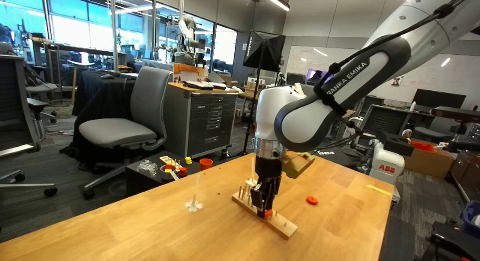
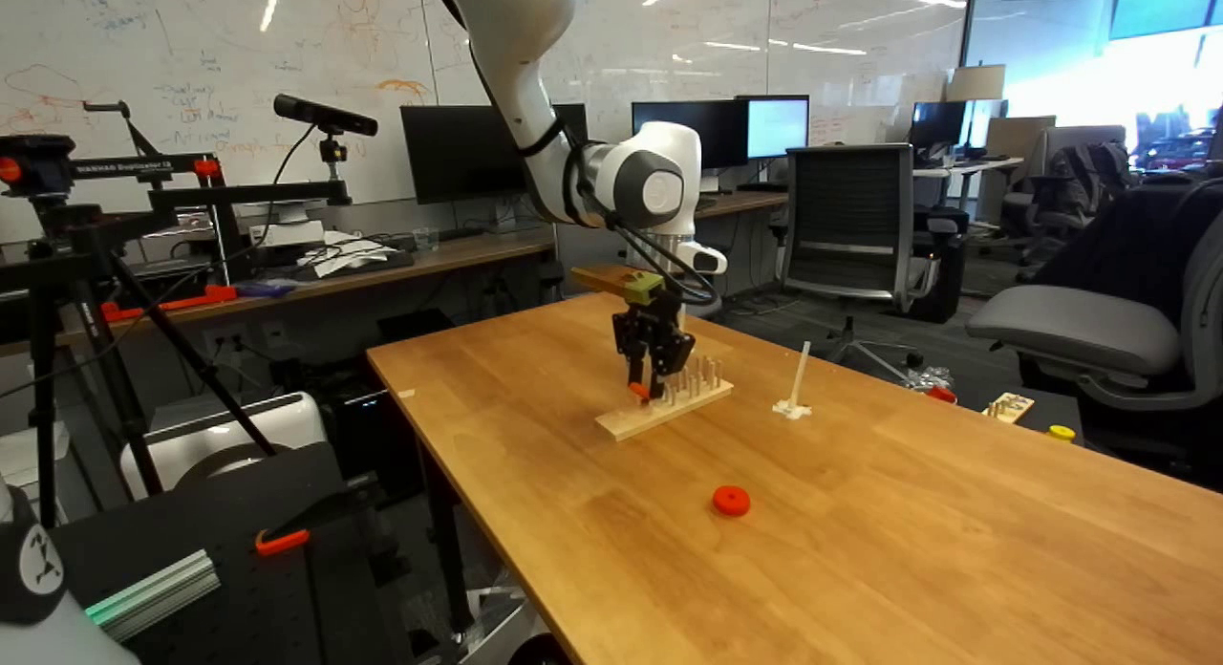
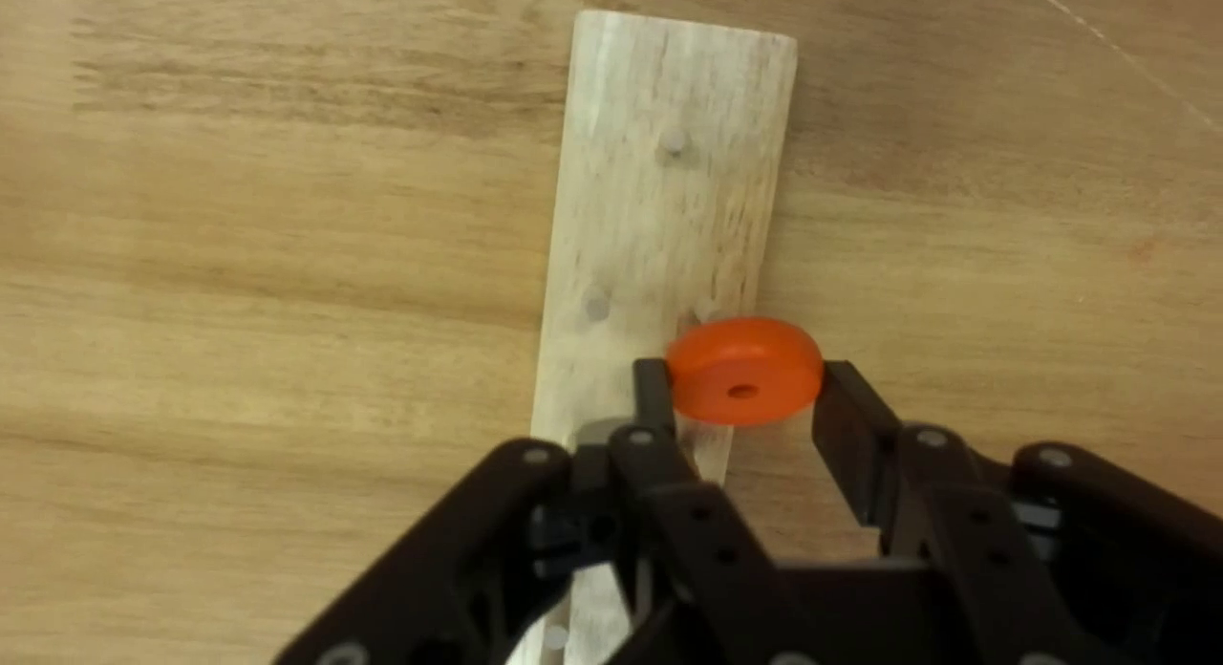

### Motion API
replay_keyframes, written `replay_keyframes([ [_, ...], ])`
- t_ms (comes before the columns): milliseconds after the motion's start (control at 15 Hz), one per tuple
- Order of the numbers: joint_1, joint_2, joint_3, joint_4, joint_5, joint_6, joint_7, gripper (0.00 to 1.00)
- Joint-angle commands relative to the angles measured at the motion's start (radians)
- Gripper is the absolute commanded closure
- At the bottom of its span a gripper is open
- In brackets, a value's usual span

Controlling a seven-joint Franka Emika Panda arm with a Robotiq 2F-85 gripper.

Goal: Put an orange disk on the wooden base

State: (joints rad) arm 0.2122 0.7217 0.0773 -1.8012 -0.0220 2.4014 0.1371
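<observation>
Jaws pinch an orange disk (image 3: 745, 374) over the wooden base (image 3: 650, 206); pegs (image 3: 597, 305) alongside; second disk (image 2: 731, 502) apart.

In an exterior view, the robot arm (image 1: 348, 79) shows RANKA EMIKA in white, and 3 red letters, ABB, stand on a white machine (image 1: 388, 171). Lettering on a softbox (image 1: 272, 50) is too small to read. In an exterior view, a black bar (image 2: 143, 165) carries what looks like WANHAO Duplicator i3. Handwriting on a whiteboard (image 2: 239, 58) and an emblem (image 2: 40, 561) on a pale casing (image 2: 57, 633) are unclear.
</observation>
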Motion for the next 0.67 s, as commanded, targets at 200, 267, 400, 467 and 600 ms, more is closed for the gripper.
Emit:
replay_keyframes([
  [200,0.004,-0.029,-0.003,-0.052,-0.009,0.049,-0.002,0.82],
  [267,0.003,-0.033,-0.003,-0.058,-0.008,0.056,-0.003,0.82],
  [400,-0.002,-0.041,-0.002,-0.068,-0.006,0.064,-0.008,0.82],
  [467,-0.003,-0.044,-0.002,-0.074,-0.005,0.07,-0.009,0.82],
  [600,-0.006,-0.05,-0.003,-0.087,-0.005,0.082,-0.011,0.82],
])
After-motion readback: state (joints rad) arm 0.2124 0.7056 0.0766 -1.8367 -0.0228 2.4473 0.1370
